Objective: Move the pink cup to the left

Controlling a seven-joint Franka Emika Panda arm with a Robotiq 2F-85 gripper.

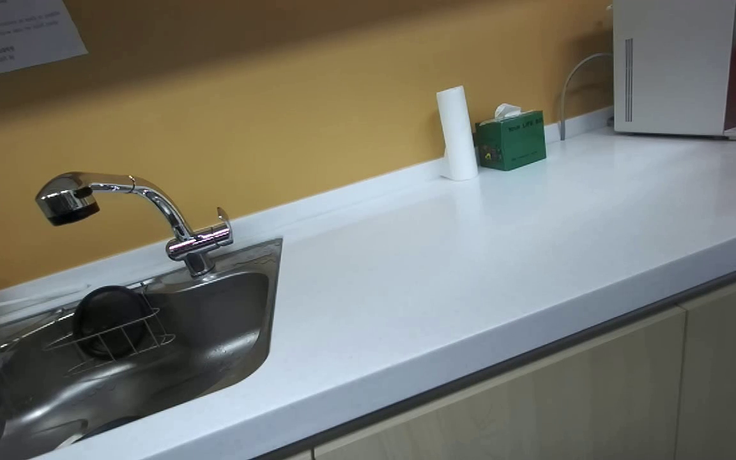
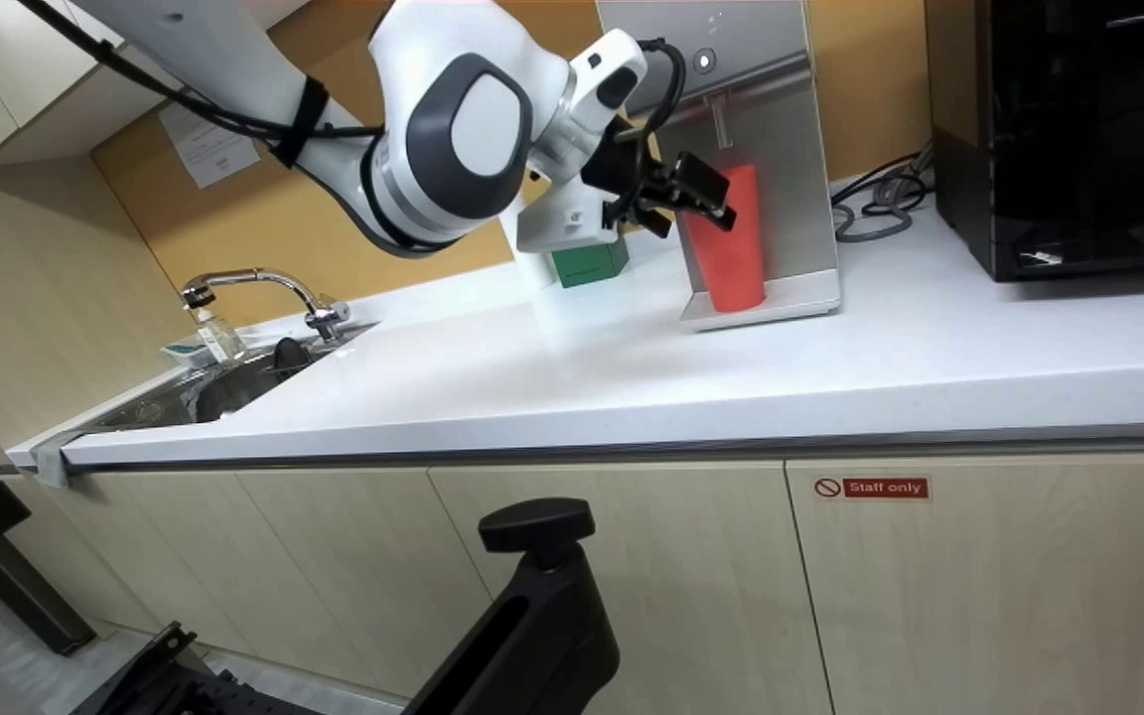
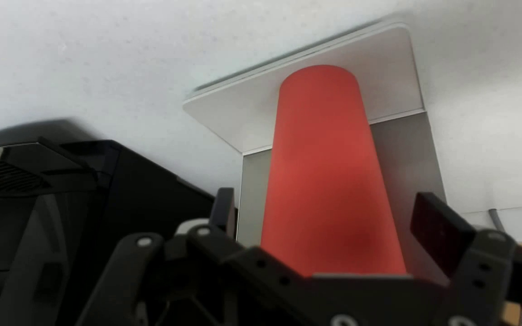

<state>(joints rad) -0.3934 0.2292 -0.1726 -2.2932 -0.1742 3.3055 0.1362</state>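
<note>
We take the dispenser (image 2: 795, 199) as the reference for all positions. The cup (image 3: 324, 149) stands upright on the dispenser's tray (image 2: 807, 295), below its spout (image 2: 719, 119). In an exterior view we see the arm (image 2: 224, 60) extend from the upper left, bend at a bulky joint (image 2: 481, 139), and end in the gripper (image 2: 693, 211) at the dispenser's front, fingers (image 2: 703, 184) aimed at the cup and overlapping its upper part in that view. In the wrist view the jaws stand wide apart, one finger to each side of the cup; a gap shows on both sides, so we record that they have hold of nothing. How deep the cup sits between the fingers we cannot tell. In both exterior views we find the box (image 1: 521, 144) to the left of the dispenser, the roll (image 1: 459, 134) just beside the box, and the sink (image 1: 234, 313) well apart, farther left. To the dispenser's right, in an exterior view, stands a black machine (image 2: 1088, 149).
</note>
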